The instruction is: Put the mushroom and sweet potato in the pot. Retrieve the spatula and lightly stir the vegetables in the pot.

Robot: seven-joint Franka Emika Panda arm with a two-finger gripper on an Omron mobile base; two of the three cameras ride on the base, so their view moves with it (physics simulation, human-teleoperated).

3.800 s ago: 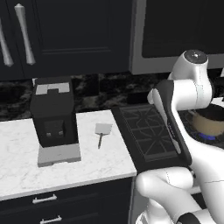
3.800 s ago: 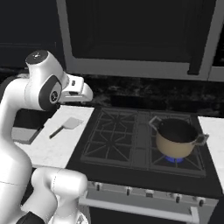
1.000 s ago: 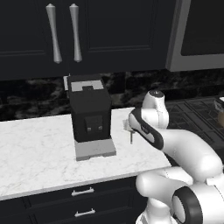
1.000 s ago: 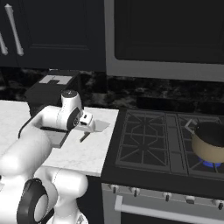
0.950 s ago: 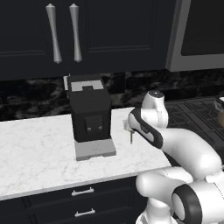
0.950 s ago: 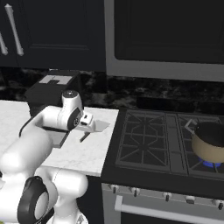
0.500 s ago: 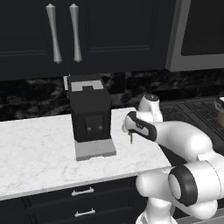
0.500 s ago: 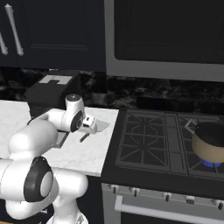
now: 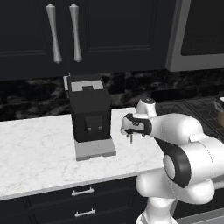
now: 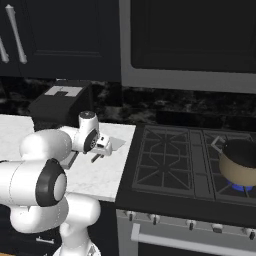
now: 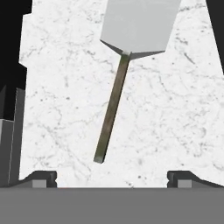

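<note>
- Spatula (image 11: 131,52) lies flat on the white marble counter (image 11: 175,122), near the counter's right edge where it meets the stove; a black coffee machine (image 9: 89,111) stands on the same counter, toward the back edge.
- In the hand view the light grey blade is at the top and the thin dark handle runs down from it, ending just short of the fingertips. The long axis is close to the view's up-down line, tilted a little so the handle's free end sits left of center.
- Pincer (image 11: 111,177) hovers above the counter, pointing down, with the spatula directly ahead of and below it. Its 2 tips stand wide apart at the bottom corners of the hand view, nothing between them: spread open, empty.
- In the left base view the pincer (image 9: 130,136) hangs off the folded arm, right of the coffee machine.
- Judgement: the handle lies between the 2 fingers' lines, so a straight descent with a small shift toward the blade should bracket it across its narrow width.
- Pot (image 10: 241,162) sits on the stove's right front burner, well apart from the pincer.
</note>
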